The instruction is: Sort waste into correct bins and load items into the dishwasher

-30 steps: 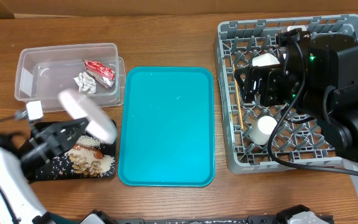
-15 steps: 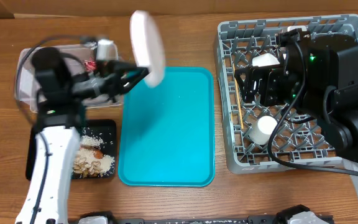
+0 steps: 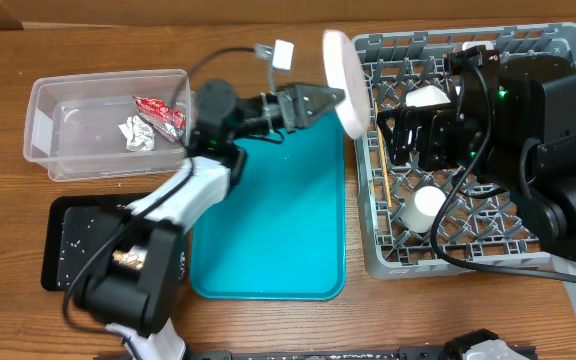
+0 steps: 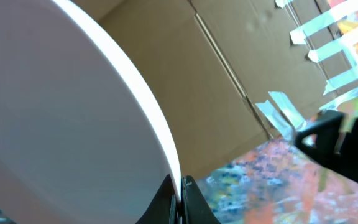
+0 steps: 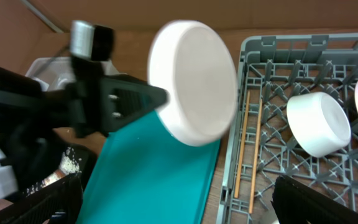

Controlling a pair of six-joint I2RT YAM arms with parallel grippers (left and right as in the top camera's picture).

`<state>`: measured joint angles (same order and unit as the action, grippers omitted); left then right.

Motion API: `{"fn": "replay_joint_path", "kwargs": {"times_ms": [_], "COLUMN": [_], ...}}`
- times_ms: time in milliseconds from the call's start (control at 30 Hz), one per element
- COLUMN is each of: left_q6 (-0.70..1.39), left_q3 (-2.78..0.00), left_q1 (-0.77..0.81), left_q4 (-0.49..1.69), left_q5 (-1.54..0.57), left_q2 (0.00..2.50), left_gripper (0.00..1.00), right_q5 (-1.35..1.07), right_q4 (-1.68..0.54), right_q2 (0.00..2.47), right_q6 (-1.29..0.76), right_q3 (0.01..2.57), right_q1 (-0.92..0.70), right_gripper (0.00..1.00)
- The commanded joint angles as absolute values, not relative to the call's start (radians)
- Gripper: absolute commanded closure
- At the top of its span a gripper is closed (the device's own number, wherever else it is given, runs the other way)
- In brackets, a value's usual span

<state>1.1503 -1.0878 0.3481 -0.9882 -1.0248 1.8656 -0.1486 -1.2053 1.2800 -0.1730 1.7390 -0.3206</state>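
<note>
A wooden table (image 3: 268, 40) is seen from above, with a grey dish rack (image 3: 373, 250) set at its right side. A teal tray (image 3: 268, 220) is laid at the middle, just beside the rack's left wall. A clear plastic bin (image 3: 78, 120) is placed at the upper left, and a black tray (image 3: 73, 250) below it, partly covered by the left arm.

A white plate (image 3: 346, 68) is held up on edge at the rack's upper-left corner, above the tray's far right corner. Its rim is pinched between the fingers of the left gripper (image 3: 320, 98), which is reached in from the tray side; in the left wrist view the fingertips (image 4: 188, 202) are seen closed tight on the plate's edge.

The right gripper (image 3: 420, 138) is held over the rack, close beside the plate, its jaws spread wide with nothing between them.

A white bowl (image 3: 423, 207) and a pair of chopsticks (image 3: 383, 165) are lodged in the rack. A red wrapper (image 3: 160, 112) and crumpled foil (image 3: 136, 132) are lying in the bin.
</note>
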Motion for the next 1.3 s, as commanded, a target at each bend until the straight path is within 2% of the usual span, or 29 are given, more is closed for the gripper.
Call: {"fn": "replay_joint_path", "kwargs": {"times_ms": [0,300,433,500,533,567,733,833,933,1133,1233,1267], "left_q6": [1.238,1.211,1.182,1.182,1.182,1.182,1.139,1.031,0.841,0.466,0.316,0.27], "left_q3": [-1.136,-1.136,-1.137,-1.144,-1.151,-1.161,-1.224,-1.27,-1.318,-1.45,-1.545,-1.596], "left_q1": [0.389,0.426,0.418,0.41,0.408,0.405,0.393,0.374,0.342,0.266,0.237,0.229], "left_q4": [-1.027,-0.972,-0.95,-0.946,-0.939,-0.931,-0.851,-0.649,-0.326,0.365,0.695,0.849], "left_q5": [-0.994,-0.997,-1.012,-1.024,-1.03,-1.039,-1.066,-1.059,-1.002,-0.762,-0.587,-0.469], "left_q2": [1.908,1.992,1.991,1.991,1.991,1.991,1.977,1.937,1.872,1.703,1.611,1.57], "left_gripper": [0.96,0.94,0.62,0.3,0.05,0.0,0.0,0.0,0.0,0.0,0.0,0.0], "right_q5": [-0.139,-0.139,-0.139,-0.139,-0.139,-0.139,-0.139,-0.139,-0.139,-0.139,-0.139,-0.139], "right_q4": [-1.203,-1.203,-1.203,-1.203,-1.203,-1.203,-1.203,-1.203,-1.203,-1.203,-1.203,-1.203], "right_q2": [1.268,1.268,1.268,1.268,1.268,1.268,1.268,1.268,1.268,1.268,1.268,1.268], "right_q6": [-0.176,-0.176,-0.176,-0.176,-0.176,-0.176,-0.176,-0.176,-0.176,-0.176,-0.176,-0.176], "right_q3": [1.741,1.741,1.741,1.741,1.741,1.741,1.741,1.741,1.741,1.741,1.741,1.741], "right_q1": [-0.319,-0.319,-0.319,-0.319,-0.319,-0.319,-0.319,-0.319,-0.319,-0.319,-0.319,-0.319], "right_gripper": [0.0,0.0,0.0,0.0,0.0,0.0,0.0,0.0,0.0,0.0,0.0,0.0]}}
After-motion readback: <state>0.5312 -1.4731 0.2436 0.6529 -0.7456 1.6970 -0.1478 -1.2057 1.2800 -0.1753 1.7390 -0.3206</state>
